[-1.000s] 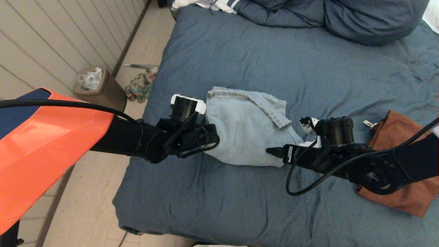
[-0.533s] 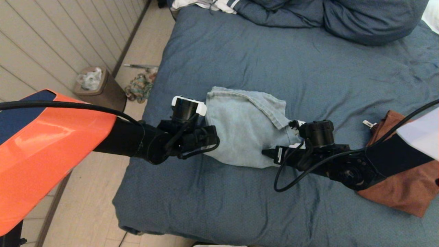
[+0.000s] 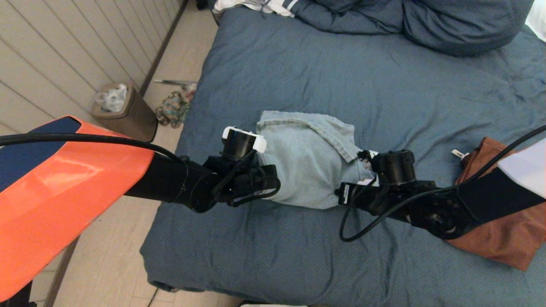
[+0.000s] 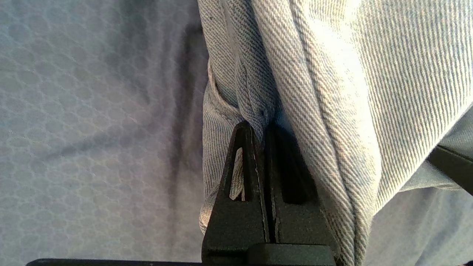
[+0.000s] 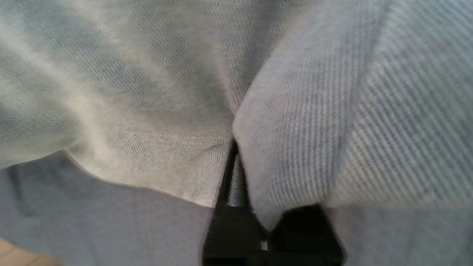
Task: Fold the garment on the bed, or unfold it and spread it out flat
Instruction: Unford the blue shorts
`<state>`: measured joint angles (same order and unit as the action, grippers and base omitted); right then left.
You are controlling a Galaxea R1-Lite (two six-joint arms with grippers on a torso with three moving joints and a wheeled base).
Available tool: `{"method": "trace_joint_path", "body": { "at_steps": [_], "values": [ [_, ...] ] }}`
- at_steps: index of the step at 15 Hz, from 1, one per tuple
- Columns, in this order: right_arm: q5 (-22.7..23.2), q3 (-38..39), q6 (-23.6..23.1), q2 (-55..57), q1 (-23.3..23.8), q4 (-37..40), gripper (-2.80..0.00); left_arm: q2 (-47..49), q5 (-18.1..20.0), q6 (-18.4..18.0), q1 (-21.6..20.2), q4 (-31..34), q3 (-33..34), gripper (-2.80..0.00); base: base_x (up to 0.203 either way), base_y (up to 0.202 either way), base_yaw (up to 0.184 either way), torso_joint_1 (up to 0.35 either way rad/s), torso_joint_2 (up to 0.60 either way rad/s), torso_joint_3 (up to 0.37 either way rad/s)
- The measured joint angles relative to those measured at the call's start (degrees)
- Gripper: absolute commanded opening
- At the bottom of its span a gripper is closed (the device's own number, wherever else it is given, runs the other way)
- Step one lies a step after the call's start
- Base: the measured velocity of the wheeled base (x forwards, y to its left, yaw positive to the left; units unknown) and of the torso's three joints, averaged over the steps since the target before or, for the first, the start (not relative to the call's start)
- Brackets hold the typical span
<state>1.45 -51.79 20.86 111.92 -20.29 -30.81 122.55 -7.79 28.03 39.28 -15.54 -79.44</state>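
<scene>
Both arms work at the near half of the bed [image 3: 298,256], each at one end of a bundled light-blue denim garment [image 3: 305,170].

The left gripper [image 4: 263,127] has its fingers pressed together on a pinched ridge of denim at the garment's left end, toward the bed's left edge. The right gripper [image 5: 236,173] is likewise closed, with a fold of the same cloth caught between its fingers at the garment's right end. The garment therefore lies directly between the two grippers, and each arm has its own end in hand; neither is nearer than the other. Its long axis runs roughly across the bed, left edge to right edge, along the line joining the grippers. Judgement: the next move turns on this axis, since drawing the grippers apart along it would open the bundle, while bringing them together would fold it.

The denim shows a clear diagonal twill weave, a stitched hem, and a thick doubled seam. It sits as a rounded, slack heap with one flap turned over on top, not flat.

The bed cover is slate-blue, soft, wrinkled, and faintly quilted.

A rust-brown cloth [image 3: 503,243] lies toward the near right corner, apart from the denim.

Farther off, bunched blue bedding [image 3: 448,25] lies at the far edge.
</scene>
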Motion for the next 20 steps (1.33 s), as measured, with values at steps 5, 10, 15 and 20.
{"method": "trace_joint_path", "body": {
  "at_steps": [5, 10, 15, 20],
  "values": [
    [0.12, 3.03, -0.28, -5.31, 0.06, 0.1, -2.8, -1.7, 0.09, -0.08, 0.91, 0.28, 2.06, -2.8, 0.0, 0.0, 0.0, 0.0, 0.0, 0.0],
    [0.39, 8.88, -0.57, -12.42, 0.74, 0.27, -2.8, -7.22, 0.26, -0.11, 1.6, -0.15, 7.99, -2.8, 0.0, 0.0, 0.0, 0.0, 0.0, 0.0],
    [2.15, 18.21, -0.63, -19.05, 0.98, 0.29, -2.8, -12.57, 0.11, 0.06, 7.56, -0.68, 18.68, -2.8, 0.0, 0.0, 0.0, 0.0, 0.0, 0.0],
    [3.01, 31.42, -2.29, -27.51, 0.96, -0.06, -2.8, -14.76, -4.17, 3.25, 15.82, -3.82, 28.69, -2.8, 0.0, 0.0, 0.0, 0.0, 0.0, 0.0]
  ]
}}
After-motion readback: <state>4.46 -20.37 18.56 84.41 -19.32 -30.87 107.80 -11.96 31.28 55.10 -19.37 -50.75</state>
